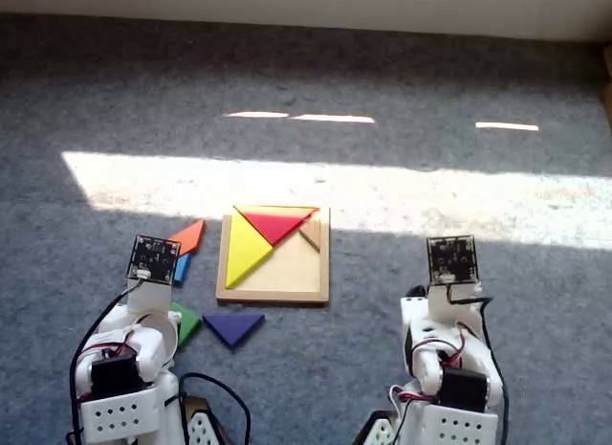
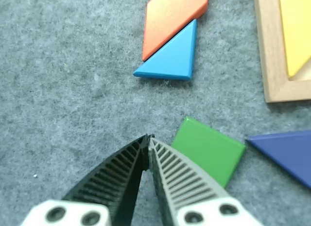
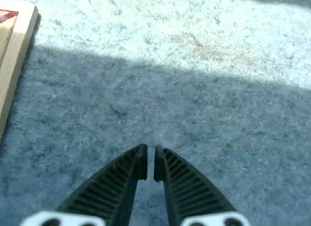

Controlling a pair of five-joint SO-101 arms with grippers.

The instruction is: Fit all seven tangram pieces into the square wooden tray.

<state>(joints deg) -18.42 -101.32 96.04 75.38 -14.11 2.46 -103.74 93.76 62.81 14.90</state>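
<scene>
On the grey carpet (image 1: 402,349) between my two arms, the square wooden tray (image 1: 273,296) lies flat and partly filled: a yellow triangle (image 1: 244,249) sits against its left wall and a red triangle (image 1: 274,223) points down from its far edge, the two touching along a slanted side. There is also a thin yellow strip along the far wall, and I cannot tell what piece it belongs to. Four pieces lie outside, to the tray's left and near side. An orange parallelogram (image 2: 172,19) and a light blue triangle (image 2: 171,58) lie edge to edge just beside the left wall. A green square (image 2: 209,149) and a dark blue triangle (image 2: 286,150) lie nearer the arms, almost touching at a corner. My left gripper (image 2: 147,138) hangs over bare carpet just beside the green square, its fingers pressed together at the tips and holding nothing. My right gripper (image 3: 149,160) sits well to the right of the tray, over carpet at the edge of a sunlit band (image 1: 459,191). Its fingers are drawn in to a thin slit and are empty too.
</scene>
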